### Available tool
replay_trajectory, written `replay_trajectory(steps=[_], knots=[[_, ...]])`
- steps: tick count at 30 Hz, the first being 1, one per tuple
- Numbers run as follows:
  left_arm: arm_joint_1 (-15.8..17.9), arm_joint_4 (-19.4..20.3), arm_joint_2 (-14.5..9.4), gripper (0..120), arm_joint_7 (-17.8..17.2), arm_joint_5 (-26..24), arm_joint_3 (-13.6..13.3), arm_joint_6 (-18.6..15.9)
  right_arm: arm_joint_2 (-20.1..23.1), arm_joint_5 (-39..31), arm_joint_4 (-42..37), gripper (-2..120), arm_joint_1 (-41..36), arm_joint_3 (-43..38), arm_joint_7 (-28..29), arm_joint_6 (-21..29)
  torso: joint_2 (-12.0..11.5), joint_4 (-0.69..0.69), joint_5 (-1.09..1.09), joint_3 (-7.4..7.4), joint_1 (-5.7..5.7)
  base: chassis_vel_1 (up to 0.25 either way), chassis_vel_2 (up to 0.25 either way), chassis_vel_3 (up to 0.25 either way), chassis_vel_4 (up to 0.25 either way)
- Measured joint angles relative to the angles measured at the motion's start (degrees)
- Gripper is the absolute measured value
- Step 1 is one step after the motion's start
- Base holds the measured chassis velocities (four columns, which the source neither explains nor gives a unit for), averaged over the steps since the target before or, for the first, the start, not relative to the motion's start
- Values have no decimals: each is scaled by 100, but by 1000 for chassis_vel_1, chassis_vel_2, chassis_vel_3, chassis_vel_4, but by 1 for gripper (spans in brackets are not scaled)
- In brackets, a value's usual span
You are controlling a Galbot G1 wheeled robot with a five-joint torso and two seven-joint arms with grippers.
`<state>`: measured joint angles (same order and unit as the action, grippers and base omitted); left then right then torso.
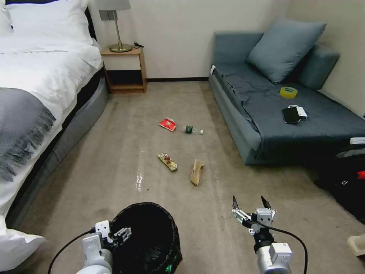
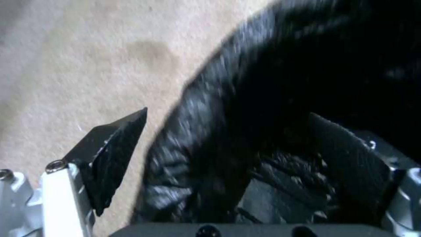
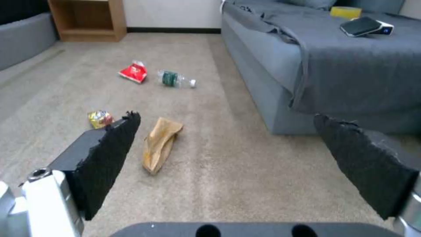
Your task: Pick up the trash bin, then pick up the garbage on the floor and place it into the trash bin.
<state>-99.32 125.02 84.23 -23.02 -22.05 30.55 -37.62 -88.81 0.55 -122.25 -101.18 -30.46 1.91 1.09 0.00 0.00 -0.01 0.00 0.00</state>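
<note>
The trash bin point(image 1: 148, 236), black and round with a dark liner, stands on the carpet at the lower left. My left gripper point(image 1: 121, 233) is open at its near-left rim. In the left wrist view the bin wall point(image 2: 245, 108) runs between the two fingers point(image 2: 114, 154), one outside and one inside. The garbage lies ahead on the floor: a red snack packet point(image 1: 167, 124), a clear bottle with a green label point(image 1: 192, 130), a yellow-brown wrapper point(image 1: 167, 161) and a tan paper piece point(image 1: 197, 172). My right gripper point(image 1: 249, 203) hangs open and empty, short of the tan paper point(image 3: 160, 144).
A bed point(image 1: 42, 99) lines the left side, with a wooden nightstand point(image 1: 125, 70) at the back wall. A grey sofa point(image 1: 289, 114) on the right carries a yellow tape roll point(image 1: 288, 92) and a black phone point(image 1: 291, 115). Dark bags point(image 1: 346, 179) sit at the right edge.
</note>
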Motion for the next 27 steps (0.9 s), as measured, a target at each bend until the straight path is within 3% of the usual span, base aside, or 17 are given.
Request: replay_trajectory(steps=[4, 15, 19, 27], knots=[[18, -29, -1, 77, -11, -109, -8, 0, -27, 1, 21, 100, 4, -13, 15, 0, 0, 1, 3, 0, 0, 0, 0, 0, 0], [31, -10, 1, 43, 19, -169, 15, -5, -55, 5, 39, 100, 20, -32, 56, -19, 0, 1, 1, 0, 0, 0, 0, 0, 0], [3, 53, 24, 23, 40, -175, -6, -10, -70, 7, 52, 100, 26, -23, 94, -33, 0, -1, -1, 0, 0, 0, 0, 0, 0], [-50, 126, 62, 5, 82, -182, -58, -5, -93, 15, 77, 100, 29, 8, 120, -91, 0, 0, -1, 0, 0, 0, 0, 0, 0]])
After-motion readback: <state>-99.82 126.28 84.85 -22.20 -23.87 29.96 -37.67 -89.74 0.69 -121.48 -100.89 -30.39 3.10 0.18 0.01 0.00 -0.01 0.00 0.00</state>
